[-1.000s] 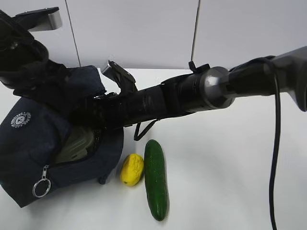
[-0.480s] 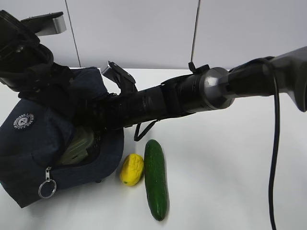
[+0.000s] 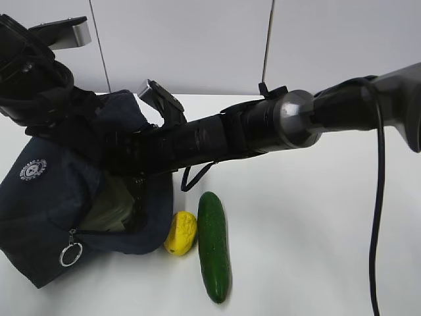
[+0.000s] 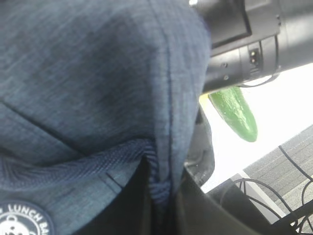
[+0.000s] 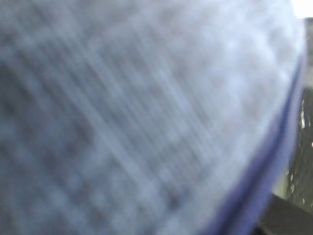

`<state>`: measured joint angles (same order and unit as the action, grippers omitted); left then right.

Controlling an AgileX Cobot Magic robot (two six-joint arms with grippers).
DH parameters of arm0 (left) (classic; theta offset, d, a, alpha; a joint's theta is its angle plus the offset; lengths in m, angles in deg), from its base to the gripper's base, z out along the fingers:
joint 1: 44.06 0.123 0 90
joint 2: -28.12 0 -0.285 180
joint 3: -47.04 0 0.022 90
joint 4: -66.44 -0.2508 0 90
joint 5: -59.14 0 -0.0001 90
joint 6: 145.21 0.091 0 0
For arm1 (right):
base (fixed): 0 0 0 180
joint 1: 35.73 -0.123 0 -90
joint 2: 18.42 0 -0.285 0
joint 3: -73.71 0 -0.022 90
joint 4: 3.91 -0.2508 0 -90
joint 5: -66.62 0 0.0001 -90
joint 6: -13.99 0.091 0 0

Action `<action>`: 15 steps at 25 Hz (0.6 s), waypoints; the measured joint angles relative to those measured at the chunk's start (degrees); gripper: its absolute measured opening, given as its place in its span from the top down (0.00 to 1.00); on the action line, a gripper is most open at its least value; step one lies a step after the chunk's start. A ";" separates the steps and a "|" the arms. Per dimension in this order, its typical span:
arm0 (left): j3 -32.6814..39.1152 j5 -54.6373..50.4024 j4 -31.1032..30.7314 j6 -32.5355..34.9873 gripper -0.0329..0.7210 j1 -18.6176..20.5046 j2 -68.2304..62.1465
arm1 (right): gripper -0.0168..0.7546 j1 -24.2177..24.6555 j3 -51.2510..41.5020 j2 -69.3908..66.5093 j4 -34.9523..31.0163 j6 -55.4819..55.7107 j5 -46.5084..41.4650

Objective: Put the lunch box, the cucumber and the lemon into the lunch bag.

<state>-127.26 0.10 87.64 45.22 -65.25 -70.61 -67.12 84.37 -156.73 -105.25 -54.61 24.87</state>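
The navy lunch bag [image 3: 46, 210] lies on its side at the left, mouth facing right. My left gripper [image 4: 159, 196] is shut on a fold of the bag's fabric and strap at its top. My right arm [image 3: 217, 138] reaches across into the mouth. Its gripper is hidden inside, and the right wrist view shows only blurred fabric. The sage-green lunch box [image 3: 117, 205] shows just inside the opening. The yellow lemon [image 3: 181, 232] and the long green cucumber [image 3: 214, 245] lie side by side on the table right of the bag. The cucumber [image 4: 234, 111] also shows past the bag's edge.
The zipper's metal ring pull [image 3: 70, 253] hangs at the bag's lower front, and the round white logo [image 3: 31, 168] faces the camera. A black cable [image 3: 378, 217] hangs down at the right. The white table [image 3: 316, 250] runs to a pale wall behind.
The bag's mouth has shifted and stands more upright. The ring pull has swung right. The lunch box sits straighter inside the opening. Lemon and cucumber have not moved.
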 joint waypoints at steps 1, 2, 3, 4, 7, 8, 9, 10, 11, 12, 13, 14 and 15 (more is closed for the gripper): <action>0.00 0.00 0.09 0.00 0.95 0.00 0.00 | 0.44 0.00 0.00 0.00 0.11 0.00 -0.13; 0.00 0.00 0.22 0.00 0.95 0.00 0.00 | 0.44 0.00 0.00 0.00 0.42 0.05 -0.25; 0.00 0.00 0.22 0.00 0.95 0.00 0.00 | 0.44 0.00 0.00 0.00 0.71 0.13 -0.51; 0.00 0.00 0.22 0.00 0.95 0.00 0.00 | 0.44 0.00 0.00 0.00 0.95 0.13 -0.73; 0.00 -0.11 0.55 0.00 0.95 0.00 0.00 | 0.44 0.51 0.00 0.12 3.64 1.10 -2.48; 0.00 0.02 0.55 0.00 0.95 0.00 0.00 | 0.44 1.08 0.00 0.42 5.52 1.94 -3.30; 0.00 0.00 0.55 0.00 0.95 0.00 0.00 | 0.44 1.65 0.00 1.01 7.58 3.14 -4.10; 0.00 0.00 0.55 0.00 0.95 0.00 0.00 | 0.44 2.36 0.00 1.88 10.20 4.84 -5.29; 0.00 0.00 0.55 0.00 0.95 0.00 0.00 | 0.44 3.25 0.00 2.73 13.52 6.55 -6.30; 0.00 0.00 0.55 0.00 0.95 0.00 0.00 | 0.44 4.12 0.00 3.47 15.82 7.98 -7.18; 0.00 0.00 0.66 0.00 0.95 0.00 0.00 | 0.44 5.25 0.00 4.32 17.97 9.54 -8.20; 0.00 0.09 0.77 0.00 0.95 0.00 0.00 | 0.44 6.34 0.00 5.12 20.77 11.10 -9.06; -0.10 0.35 1.00 0.08 0.95 0.00 0.00 | 0.44 7.33 0.00 5.86 22.48 12.26 -9.75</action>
<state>-127.36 0.45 88.64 45.30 -65.25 -70.61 -59.78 84.37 -150.88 -82.77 -42.35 15.13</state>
